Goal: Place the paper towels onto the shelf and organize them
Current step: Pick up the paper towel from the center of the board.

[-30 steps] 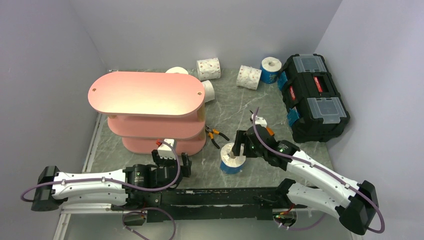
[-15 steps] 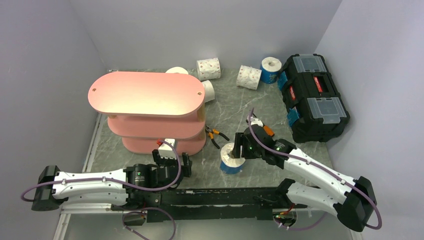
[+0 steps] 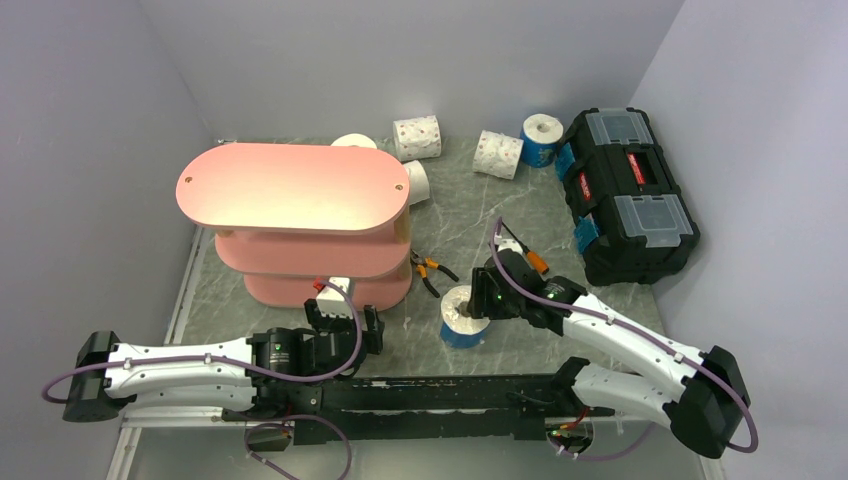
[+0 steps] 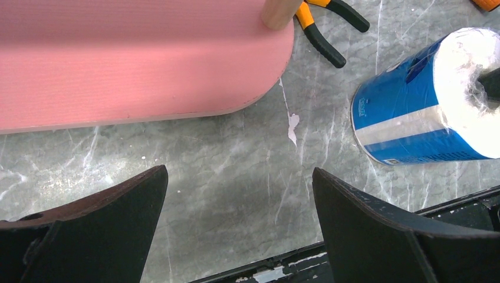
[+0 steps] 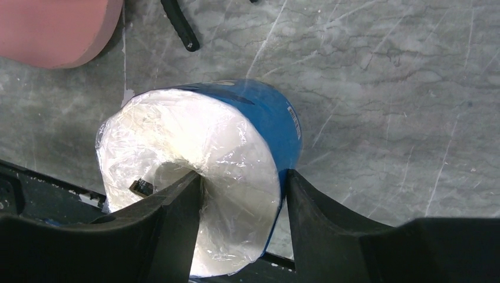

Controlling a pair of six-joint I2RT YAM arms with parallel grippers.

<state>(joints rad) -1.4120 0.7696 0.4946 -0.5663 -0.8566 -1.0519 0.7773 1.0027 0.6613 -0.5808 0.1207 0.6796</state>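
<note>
A blue-wrapped paper towel roll [image 3: 462, 318] [image 5: 194, 135] [image 4: 413, 106] stands on end near the table's front edge. My right gripper [image 3: 478, 303] [image 5: 243, 174] comes down on it, one finger inside the hollow core and the other against the blue outer wall, closing on that wall. The pink shelf [image 3: 290, 185] [image 4: 118, 59] [image 5: 53, 23] stands to the left. My left gripper [image 3: 347, 314] [image 4: 239, 171] hangs open over bare table in front of the shelf's bottom board. Two speckled rolls [image 3: 417, 137] [image 3: 498, 154], another blue roll [image 3: 541, 140] and two white rolls [image 3: 353, 141] [image 3: 417, 182] lie behind.
Orange-handled pliers [image 3: 432, 272] [image 4: 327, 26] lie between the shelf and the front roll. A black toolbox [image 3: 625, 190] stands at the right edge. An orange-handled tool [image 3: 530, 258] lies by the right arm. Grey walls close in on three sides.
The right gripper has dropped onto the blue roll and its jaws have narrowed around the roll's wall. The left arm has not moved.
</note>
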